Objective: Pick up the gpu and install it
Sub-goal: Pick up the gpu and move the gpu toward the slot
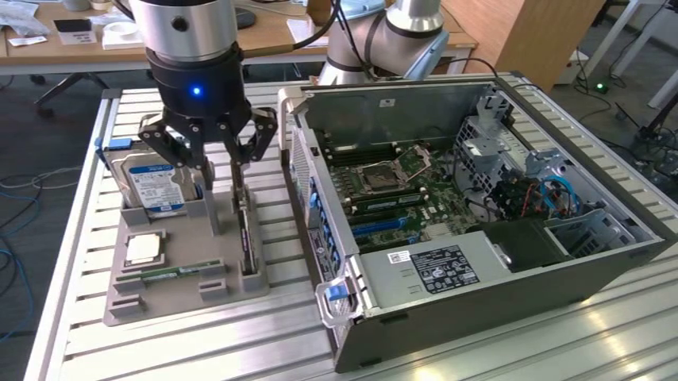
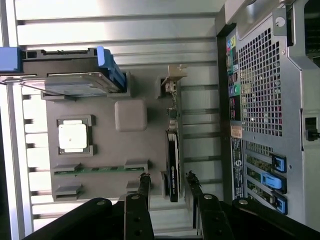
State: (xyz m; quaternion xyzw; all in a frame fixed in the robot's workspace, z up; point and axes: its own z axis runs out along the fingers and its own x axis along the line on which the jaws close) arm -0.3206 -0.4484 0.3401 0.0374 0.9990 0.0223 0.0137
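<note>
**Jaws open above the gpu, nothing held**

- Jaws: spread a little over half of the way and empty. In the wrist view one black fingertip (image 2: 144,181) stands on each side of the card's top edge, with a gap on both sides and no contact seen.
- The gpu (image 1: 247,238) (image 2: 173,161): directly under the jaws, standing on its long edge in a slot of the grey holder tray (image 1: 170,300) (image 2: 102,147). It reads as a thin dark strip running away from the jaws, with its metal bracket at the end furthest from them.
- Just beside the jaws, away from the computer: a square grey post (image 2: 130,115) rising from the tray.
- Further out on that side, all in the same tray:
  - a green memory stick (image 1: 175,272) (image 2: 100,170) lying in its groove
  - a processor chip (image 1: 143,248) (image 2: 73,136) lying flat in a square pocket
  - a hard drive (image 1: 155,187) (image 2: 75,84) with blue rails, upright in its slot
- On the other side of the jaws: an open computer case (image 1: 509,262) (image 2: 260,90) lying on its side, close to the tray, with the motherboard (image 1: 394,190) exposed.
- The tray and the case both rest on a slatted metal counter (image 1: 498,349).
- Well beyond the jaws: the arm's base (image 1: 398,36) and wooden desks.
</note>
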